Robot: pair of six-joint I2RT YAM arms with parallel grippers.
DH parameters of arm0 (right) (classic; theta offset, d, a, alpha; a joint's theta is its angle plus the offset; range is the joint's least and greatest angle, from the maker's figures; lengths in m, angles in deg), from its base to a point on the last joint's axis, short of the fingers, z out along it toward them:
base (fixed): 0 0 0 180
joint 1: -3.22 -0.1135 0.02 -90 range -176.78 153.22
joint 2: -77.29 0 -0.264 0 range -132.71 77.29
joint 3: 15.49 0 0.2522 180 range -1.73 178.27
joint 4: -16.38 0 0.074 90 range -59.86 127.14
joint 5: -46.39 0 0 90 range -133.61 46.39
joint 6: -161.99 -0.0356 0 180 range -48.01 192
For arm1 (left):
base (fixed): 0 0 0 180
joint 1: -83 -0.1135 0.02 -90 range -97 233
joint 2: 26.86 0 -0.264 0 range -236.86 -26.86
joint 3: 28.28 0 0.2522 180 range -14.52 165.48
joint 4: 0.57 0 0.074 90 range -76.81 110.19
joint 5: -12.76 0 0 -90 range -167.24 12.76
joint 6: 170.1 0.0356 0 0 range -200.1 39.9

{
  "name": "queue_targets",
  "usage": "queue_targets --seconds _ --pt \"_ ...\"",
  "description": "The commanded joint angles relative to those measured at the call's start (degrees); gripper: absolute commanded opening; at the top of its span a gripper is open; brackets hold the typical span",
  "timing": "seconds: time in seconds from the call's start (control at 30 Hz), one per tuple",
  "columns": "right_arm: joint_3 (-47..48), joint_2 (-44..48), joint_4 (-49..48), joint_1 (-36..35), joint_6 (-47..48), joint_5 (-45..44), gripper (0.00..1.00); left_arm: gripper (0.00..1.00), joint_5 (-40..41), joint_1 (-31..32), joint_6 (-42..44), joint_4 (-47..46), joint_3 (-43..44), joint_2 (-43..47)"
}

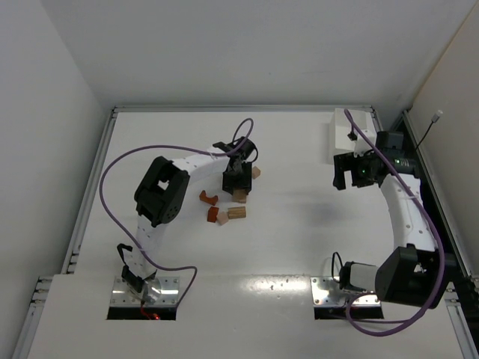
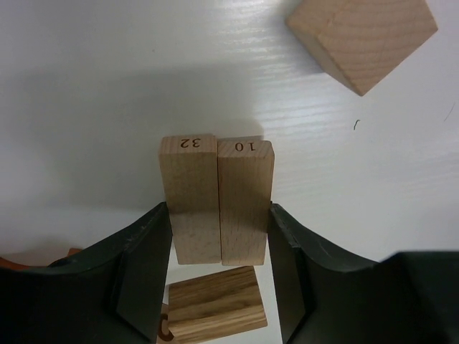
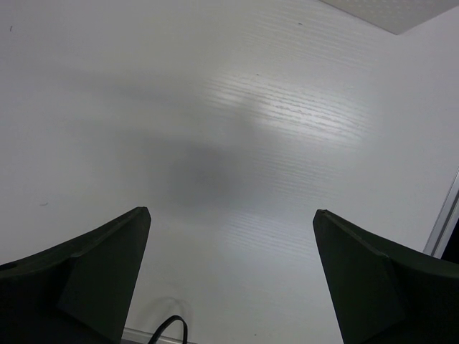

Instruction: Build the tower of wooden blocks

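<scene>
My left gripper (image 1: pixel 238 183) (image 2: pixel 219 236) is shut on two pale tan wood blocks held side by side, one marked 32 (image 2: pixel 190 201) and one marked 10 (image 2: pixel 245 204). Each jaw presses an outer face of the pair. A darker tan block (image 2: pixel 215 304) lies on the table under the jaws. A pale cube (image 2: pixel 362 36) (image 1: pixel 256 173) sits just beyond them. Left of the gripper lie a reddish arch (image 1: pixel 208 198), a reddish piece (image 1: pixel 213 215) and a tan block (image 1: pixel 236 212). My right gripper (image 1: pixel 344 176) (image 3: pixel 231 236) hangs open over bare table. No tower stands yet.
A white rectangular box (image 1: pixel 348 134) stands at the back right, just behind the right gripper, and its corner (image 3: pixel 401 11) shows in the right wrist view. Raised rails edge the table (image 1: pixel 299 247) at left, back and right.
</scene>
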Motion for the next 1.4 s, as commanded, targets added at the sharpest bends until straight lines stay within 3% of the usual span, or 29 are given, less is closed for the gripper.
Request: queue_targets --seconds 0.0,0.17,0.2,0.23,0.33,0.53,0.73,0.97,1.1,1.2,1.27,1.37 --pt "-0.6 2.0 -1.0 0.6 -1.1 1.4 0.95 0.0 1.8 -0.7 -1.2 0.5 1.5 -1.5" --pt "-0.6 2.0 -0.5 1.1 -1.1 1.4 0.95 0.0 3.2 -0.7 -1.2 0.5 0.5 -1.5" --pt "-0.6 2.0 -0.5 1.1 -1.1 1.9 0.95 0.07 3.7 -0.7 -1.2 0.5 0.5 -1.5" --pt "-0.6 2.0 -0.5 1.1 -1.1 1.9 0.95 0.22 3.7 -0.7 -1.2 0.5 0.5 -1.5" --pt "-0.6 2.0 -0.5 1.1 -1.1 1.9 0.95 0.51 3.7 -0.7 -0.6 0.5 0.5 -1.5" --pt "-0.6 2.0 -0.5 1.1 -1.1 1.9 0.95 0.58 2.9 -0.7 0.8 -0.5 1.0 -2.0" --pt "-0.6 2.0 -0.5 1.1 -1.1 1.9 0.95 0.84 1.1 -0.7 2.5 -0.5 2.1 -0.3" --pt "-1.1 3.1 -0.5 -0.1 4.0 4.6 0.95 0.87 1.5 -0.1 8.7 -1.8 3.5 9.0" --pt "1.4 3.1 -0.5 -5.4 7.2 6.5 0.92 0.87 9.5 -0.1 15.9 -1.2 5.7 17.8" --pt "4.3 -0.3 -1.1 -12.1 10.0 5.4 0.92 0.9 11.2 -4.3 19.5 -1.8 5.7 22.6" --pt "6.8 -2.7 -1.8 -16.5 11.7 3.7 0.92 1.0 7.2 -9.6 21.9 -1.0 5.7 25.3" --pt "11.3 -9.4 -3.1 -25.2 14.5 -0.6 0.91 1.0 2.2 -15.3 25.5 0.1 4.0 27.2"
